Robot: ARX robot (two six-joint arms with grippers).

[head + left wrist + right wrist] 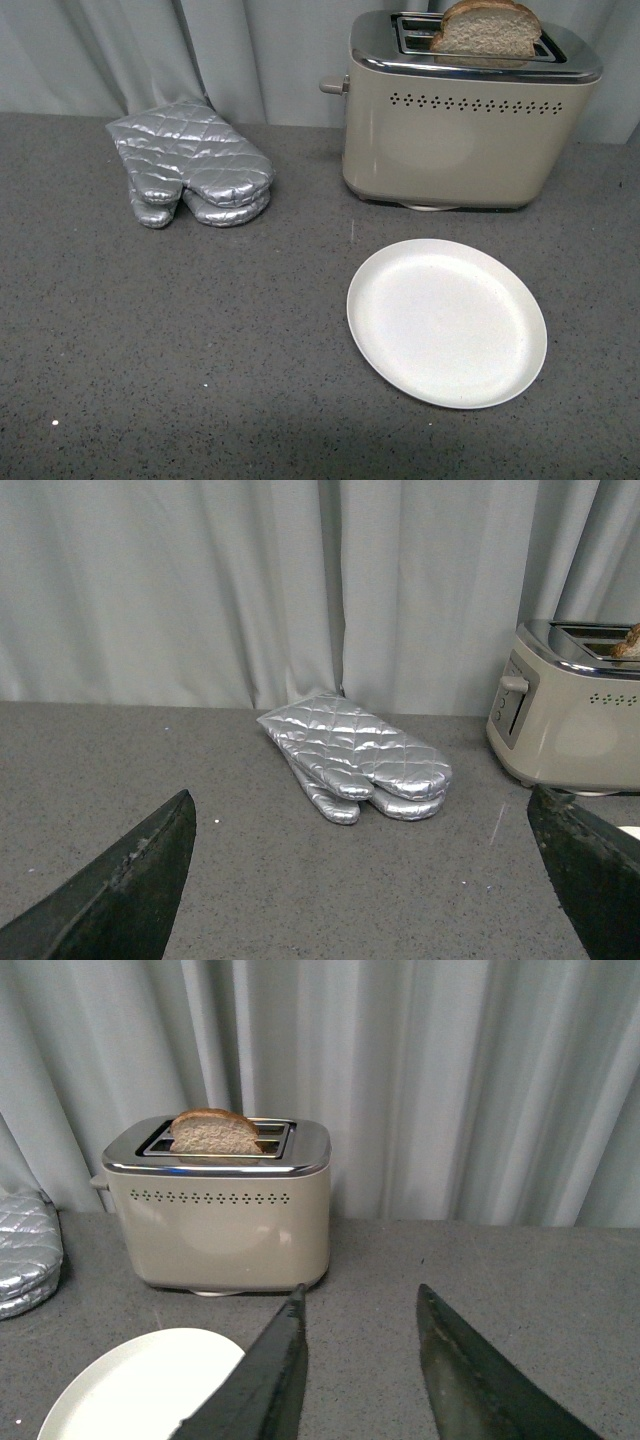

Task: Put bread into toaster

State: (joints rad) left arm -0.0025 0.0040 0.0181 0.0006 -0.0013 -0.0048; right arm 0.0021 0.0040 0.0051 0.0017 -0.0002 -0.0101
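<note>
The beige toaster (465, 125) with a chrome top stands at the back right of the grey counter. A slice of bread (487, 30) stands upright in one of its slots, its rounded crust sticking out above the top. In the right wrist view the toaster (222, 1215) and the bread (214, 1133) show ahead of my right gripper (362, 1290), which is open, empty and well short of the toaster. My left gripper (362, 795) is open wide and empty; the toaster (570, 705) sits off to one side of it. Neither arm shows in the front view.
A white empty plate (447, 322) lies in front of the toaster. A pair of silver quilted oven mitts (190, 165) lies at the back left, straight ahead of the left gripper. Pale curtains (250, 50) hang behind the counter.
</note>
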